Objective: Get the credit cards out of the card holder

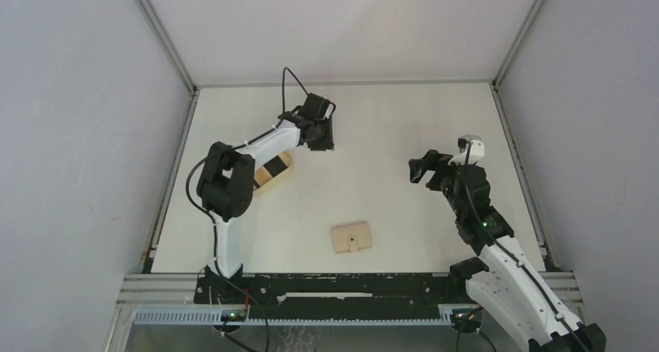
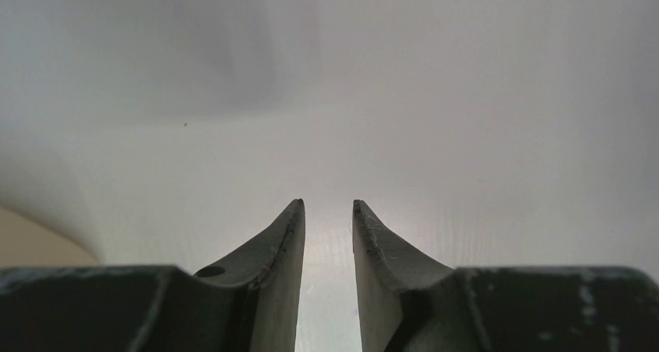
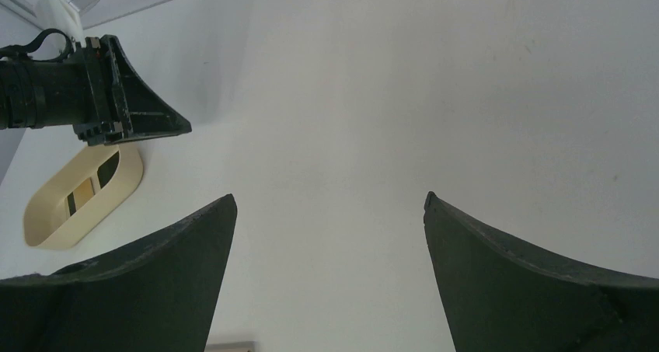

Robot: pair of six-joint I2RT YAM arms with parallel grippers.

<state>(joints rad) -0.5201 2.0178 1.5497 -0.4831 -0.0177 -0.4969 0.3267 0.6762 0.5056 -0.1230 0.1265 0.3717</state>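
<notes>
Looking from above, I find the holder [image 1: 351, 238] flat on the desk [image 1: 388, 119], close to the edge where my arms are bolted and roughly midway between the two bases. It is a small beige rectangle, folded shut, with a short tab at the middle of its near long edge. Nothing touches it, and both arms are well apart from it.

Far from the holder, to its left and further back, an oval tan tray [image 1: 287, 162] lies partly hidden under my left arm. My right wrist camera shows the tray's inside more plainly. There the black card [image 3: 109, 169] and the tan card [image 3: 84, 187] with its dark stripe lie side by side within the tray wall [image 3: 134, 179]. Both are flat and thin, each smaller than the holder.

My left tool [image 1: 326, 145] hangs above the desk beyond the holder, just past the tray. Its fingers [image 2: 284, 243] are only narrowly parted, with bare white desk showing through the slit and nothing between them [image 2: 328, 206].

My right tool [image 1: 416, 173] is up off the desk, to the right of the holder and further back. It is spread wide [image 3: 330, 200] and empty, pointing across toward the tray. Its own camera sees the left tool's dark fingers [image 3: 140, 111] above the tray.
</notes>
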